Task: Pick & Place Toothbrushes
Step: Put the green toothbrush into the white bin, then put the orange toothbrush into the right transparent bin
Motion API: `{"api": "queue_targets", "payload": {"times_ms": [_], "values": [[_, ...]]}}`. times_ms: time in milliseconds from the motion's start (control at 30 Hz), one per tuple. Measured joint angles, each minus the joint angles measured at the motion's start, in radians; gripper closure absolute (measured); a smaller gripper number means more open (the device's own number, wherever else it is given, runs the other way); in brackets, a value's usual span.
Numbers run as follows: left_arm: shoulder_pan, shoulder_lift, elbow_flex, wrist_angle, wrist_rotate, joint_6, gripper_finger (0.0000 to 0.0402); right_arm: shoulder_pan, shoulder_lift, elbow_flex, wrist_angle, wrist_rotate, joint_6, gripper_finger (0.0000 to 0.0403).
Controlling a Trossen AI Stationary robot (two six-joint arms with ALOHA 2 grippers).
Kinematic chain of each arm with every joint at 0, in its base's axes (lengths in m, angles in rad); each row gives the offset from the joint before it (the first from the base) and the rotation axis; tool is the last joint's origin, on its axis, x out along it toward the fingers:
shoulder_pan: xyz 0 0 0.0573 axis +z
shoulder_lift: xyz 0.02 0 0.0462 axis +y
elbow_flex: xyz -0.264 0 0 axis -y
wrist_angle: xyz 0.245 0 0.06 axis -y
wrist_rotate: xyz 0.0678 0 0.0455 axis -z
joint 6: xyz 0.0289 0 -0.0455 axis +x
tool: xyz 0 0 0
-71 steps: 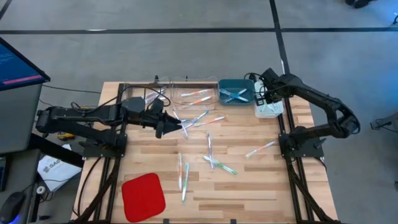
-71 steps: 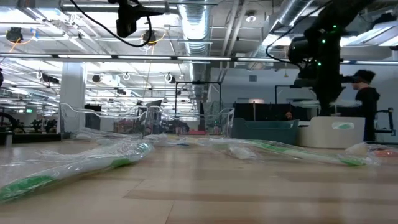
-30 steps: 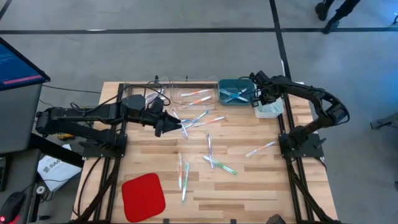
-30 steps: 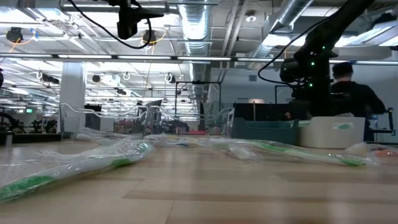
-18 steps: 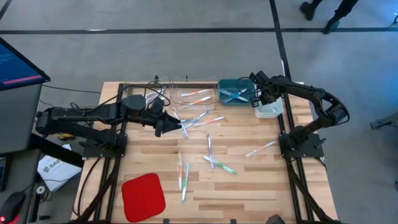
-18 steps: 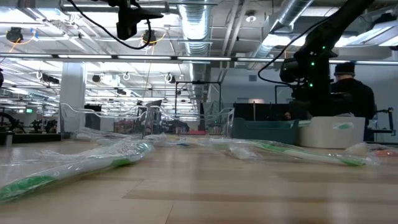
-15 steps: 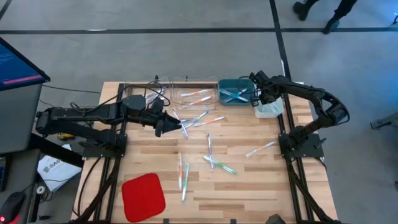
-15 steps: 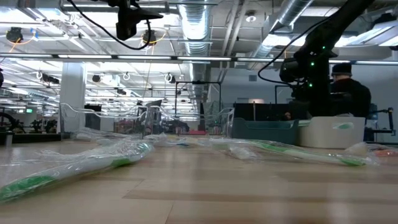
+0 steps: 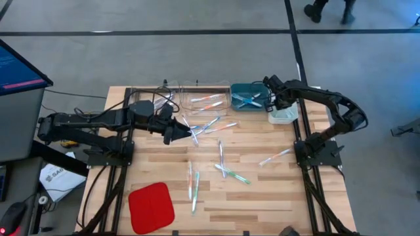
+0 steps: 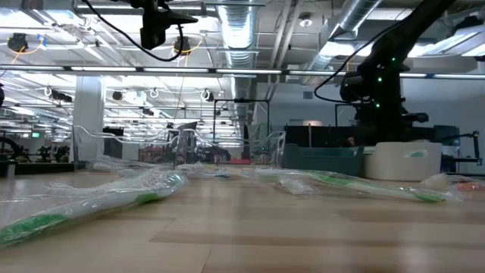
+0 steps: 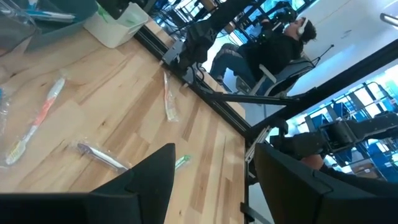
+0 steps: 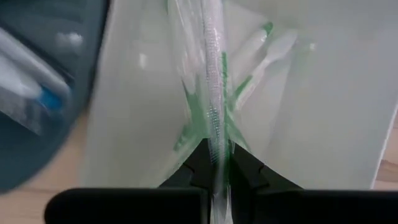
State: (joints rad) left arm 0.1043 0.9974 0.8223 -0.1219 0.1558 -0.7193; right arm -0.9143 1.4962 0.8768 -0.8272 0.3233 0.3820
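Wrapped toothbrushes [image 9: 222, 156] lie scattered flat on the wooden table. At the far edge stand a clear bin [image 9: 205, 99] with orange ones, a teal bin [image 9: 248, 96] with blue ones, and a white bin [image 9: 284, 116]. My right gripper [image 9: 272, 97] hangs over the white bin's edge beside the teal bin, shut on a green toothbrush [image 12: 210, 93]. Another green toothbrush [image 12: 268, 51] lies in the white bin [image 12: 323, 112]. My left gripper [image 9: 188, 135] hovers open over the table's middle left, above loose toothbrushes [image 11: 38, 119]. My right gripper pinches the green toothbrush's clear wrapper [image 12: 215, 144] between its two fingertips, at the end nearest the fingers. The fingers point steeply down and lie along the toothbrush. It hangs below them into the white bin; whether its lower end touches the bin floor cannot be told.
A flat red pad [image 9: 151, 206] lies at the near left corner. Black frame rails [image 9: 298, 141] run along the table's sides. A monitor [image 9: 20, 65] stands off the left edge. A seated person [image 11: 280, 43] shows beyond the table in the left wrist view.
More than a second ago my right gripper sank a little and shifted toward the teal bin with the green toothbrush. Over the last second my left gripper has kept still and my right gripper has sunk a little more; a person in the background has walked away.
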Motion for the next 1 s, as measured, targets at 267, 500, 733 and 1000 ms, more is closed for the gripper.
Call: {"api": "queue_targets", "payload": {"times_ms": [267, 500, 733, 1000], "values": [[0.0, 0.0, 0.0, -0.001, 0.0, 0.0, 0.0188, 0.054, 0.096, 0.005, -0.097, 0.064, -0.07, 0.0375], [0.0, 0.0, 0.0, -0.003, 0.0, 0.0, 0.0188, 0.071, 0.102, -0.001, -0.108, 0.073, -0.062, 0.0373], [0.0, 0.0, 0.0, -0.006, -0.001, 0.0, 0.0188, 0.058, 0.066, -0.001, -0.109, 0.075, -0.057, 0.0336], [0.0, 0.0, 0.0, -0.01, -0.001, 0.0, 0.0188, 0.058, 0.013, 0.0, -0.103, 0.074, -0.07, 0.0258]]}}
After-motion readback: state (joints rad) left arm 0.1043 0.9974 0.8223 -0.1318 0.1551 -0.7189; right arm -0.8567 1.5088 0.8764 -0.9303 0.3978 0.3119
